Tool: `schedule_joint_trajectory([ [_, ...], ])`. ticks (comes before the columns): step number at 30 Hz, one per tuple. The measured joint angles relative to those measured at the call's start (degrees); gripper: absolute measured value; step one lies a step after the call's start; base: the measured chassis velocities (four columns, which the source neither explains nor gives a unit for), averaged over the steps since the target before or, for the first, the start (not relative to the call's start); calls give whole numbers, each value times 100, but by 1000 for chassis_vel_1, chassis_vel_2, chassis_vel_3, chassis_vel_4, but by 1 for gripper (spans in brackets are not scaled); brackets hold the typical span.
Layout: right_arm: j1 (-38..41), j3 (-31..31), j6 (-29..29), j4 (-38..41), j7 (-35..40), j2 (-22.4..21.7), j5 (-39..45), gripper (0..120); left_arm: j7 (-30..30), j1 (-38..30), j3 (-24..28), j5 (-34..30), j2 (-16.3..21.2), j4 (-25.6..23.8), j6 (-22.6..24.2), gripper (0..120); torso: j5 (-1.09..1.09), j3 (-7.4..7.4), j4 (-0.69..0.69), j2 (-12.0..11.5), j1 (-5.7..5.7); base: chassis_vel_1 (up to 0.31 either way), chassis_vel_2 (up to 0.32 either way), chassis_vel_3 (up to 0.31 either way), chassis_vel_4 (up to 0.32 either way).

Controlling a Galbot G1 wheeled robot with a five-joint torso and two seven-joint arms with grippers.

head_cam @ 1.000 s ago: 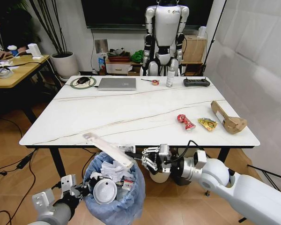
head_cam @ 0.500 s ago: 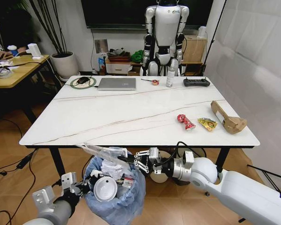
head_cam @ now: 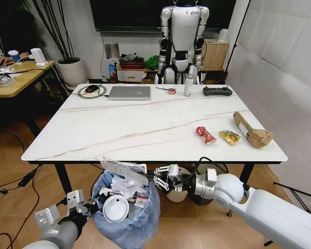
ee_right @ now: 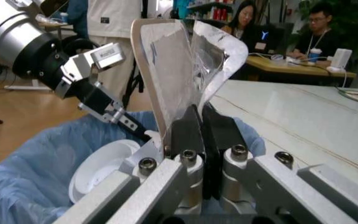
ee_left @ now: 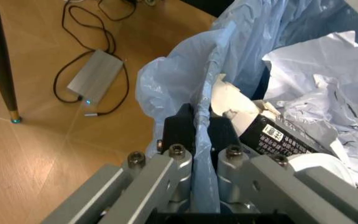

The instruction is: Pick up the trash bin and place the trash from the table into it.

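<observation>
The left tool (head_cam: 85,207) pinches the trash bin (head_cam: 125,210) by its bag rim, steadying it below the counter (head_cam: 145,124). The right tool (head_cam: 154,178) grips a clear plastic package (head_cam: 125,169) just over the bin, seemingly for dropping.

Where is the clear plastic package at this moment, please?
In the head view the clear plastic package sits over the trash bin, below the table's near edge, pinched in the right gripper.
</observation>
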Motion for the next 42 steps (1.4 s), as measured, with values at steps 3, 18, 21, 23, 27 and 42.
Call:
schedule_joint_trajectory([
  [3, -36, 14, 0, 6, 0, 3, -13, 0, -18, -23, -21, -31, 18, -8, 7, 0, 0, 0, 0, 0, 0, 0, 0, 0, 0],
  [18, -159, 20, -7, 77, 13, -12, -56, 0, -45, -128, -2, -84, 30, -10, 21, 0, 0, 0, 0, 0, 0, 0, 0, 0, 0],
  [21, -116, -8, -6, 76, 24, 4, -56, 0, -46, -144, -2, -89, 31, -10, 23, 0, 0, 0, 1, 0, 0, 0, 0, 0, 0],
  [23, -108, -14, -6, 76, 29, 8, -54, 0, -49, -161, -1, -93, 34, -3, 28, 0, 0, 0, 1, 0, 0, 0, 0, 0, 0],
  [27, -108, -19, -3, 76, 30, 8, -54, 1, -58, -186, 8, -96, 34, 4, 31, 0, 0, 0, 0, 0, 0, 0, 0, 0, 0],
  [42, -101, -23, 51, 67, 23, -12, -49, 29, -83, -236, 52, -106, 26, 22, 55, 0, 0, 0, 0, 0, 0, 0, 0, 0, 0],
])
